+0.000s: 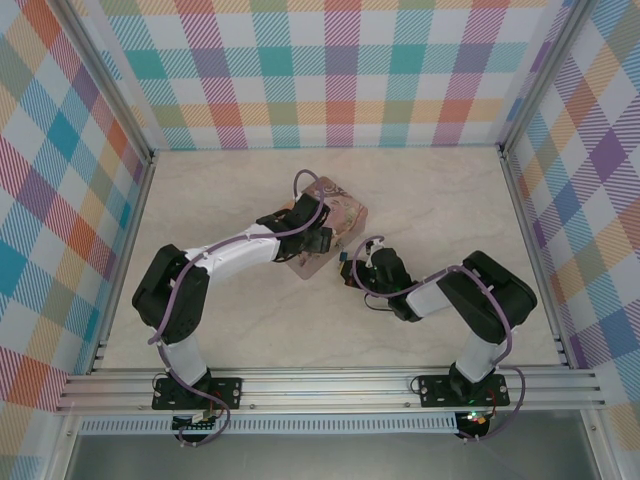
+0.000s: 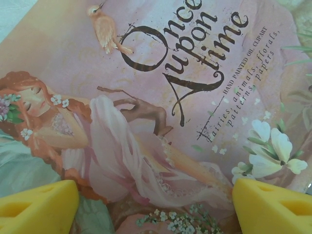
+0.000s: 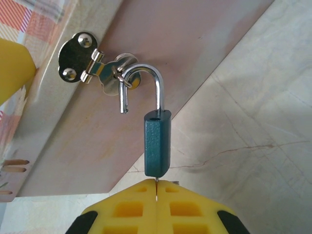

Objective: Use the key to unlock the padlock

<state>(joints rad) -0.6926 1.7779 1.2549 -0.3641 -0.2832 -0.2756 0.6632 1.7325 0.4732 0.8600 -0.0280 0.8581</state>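
Observation:
The teal padlock point(image 3: 157, 144) hangs by its silver shackle point(image 3: 146, 73) from the hasp point(image 3: 80, 57) on the pink tin point(image 3: 161, 39). The shackle's short leg is out of the body, leaving an empty hole on top. My right gripper point(image 3: 156, 187) is shut on the key point(image 3: 156, 181). Just a thin sliver of the key shows, entering the padlock's underside. In the top view the right gripper point(image 1: 352, 272) sits at the tin's point(image 1: 330, 225) near right side, by the padlock point(image 1: 343, 257). My left gripper point(image 2: 156, 204) is open, its yellow fingers point(image 2: 39, 207) spread wide over the illustrated lid point(image 2: 161, 97).
The tin lies on a pale marbled table point(image 1: 450, 200) inside checked walls point(image 1: 340, 70). One yellow finger point(image 3: 12, 68) of the left gripper shows beside the tin's edge in the right wrist view. An aluminium rail point(image 1: 320, 385) runs along the near edge by the arm bases.

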